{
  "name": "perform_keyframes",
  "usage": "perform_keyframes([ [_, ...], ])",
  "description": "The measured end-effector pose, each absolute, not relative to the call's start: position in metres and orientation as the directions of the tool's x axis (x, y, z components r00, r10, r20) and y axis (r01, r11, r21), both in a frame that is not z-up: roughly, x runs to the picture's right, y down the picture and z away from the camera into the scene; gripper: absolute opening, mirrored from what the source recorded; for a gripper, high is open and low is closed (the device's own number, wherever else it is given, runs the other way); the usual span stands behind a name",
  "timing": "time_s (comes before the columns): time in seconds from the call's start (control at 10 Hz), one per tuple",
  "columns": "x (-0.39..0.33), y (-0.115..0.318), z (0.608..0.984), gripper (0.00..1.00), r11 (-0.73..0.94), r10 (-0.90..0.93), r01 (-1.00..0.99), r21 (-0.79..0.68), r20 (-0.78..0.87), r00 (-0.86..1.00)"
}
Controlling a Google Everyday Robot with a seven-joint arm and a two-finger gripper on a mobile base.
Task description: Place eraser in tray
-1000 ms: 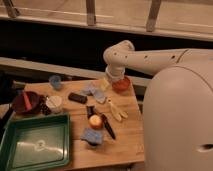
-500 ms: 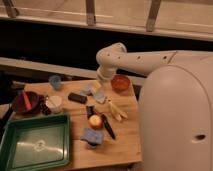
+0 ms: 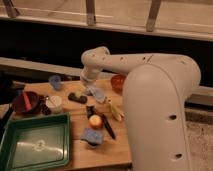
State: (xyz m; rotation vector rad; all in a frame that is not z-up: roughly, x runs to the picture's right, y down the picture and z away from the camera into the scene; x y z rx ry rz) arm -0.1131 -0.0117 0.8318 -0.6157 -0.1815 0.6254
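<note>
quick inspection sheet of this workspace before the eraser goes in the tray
surface: wooden table, crowded
job's things: eraser lies on the table, outside the tray; tray looks empty
clutter: red bowl, blue cup, orange bowl, knife, light blue pads, round orange fruit
grippers: gripper well above the table, just behind the eraser
cables: nothing seen
surroundings: dark wall behind the table

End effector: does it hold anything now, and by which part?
It cannot be told. The end effector is well above the table, near the eraser lying there.
</note>
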Motion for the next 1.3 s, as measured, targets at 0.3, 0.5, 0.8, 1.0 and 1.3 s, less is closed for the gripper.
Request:
perform_keyframes([
  [0.3, -0.117, -0.011, 0.833, 0.80, 0.643, 0.595, -0.482, -0.595, -0.009, 0.804],
  [0.5, -0.118, -0.011, 0.834, 0.80, 0.645, 0.591, -0.480, -0.595, -0.009, 0.806],
  [0.8, -0.120, 0.001, 0.858, 0.80, 0.631, 0.587, -0.461, -0.624, -0.004, 0.809],
  [1.0, -0.132, 0.012, 0.883, 0.80, 0.627, 0.579, -0.431, -0.649, 0.018, 0.815],
  [1.3, -0.145, 0.021, 0.898, 0.80, 0.660, 0.572, -0.404, -0.633, 0.076, 0.817],
])
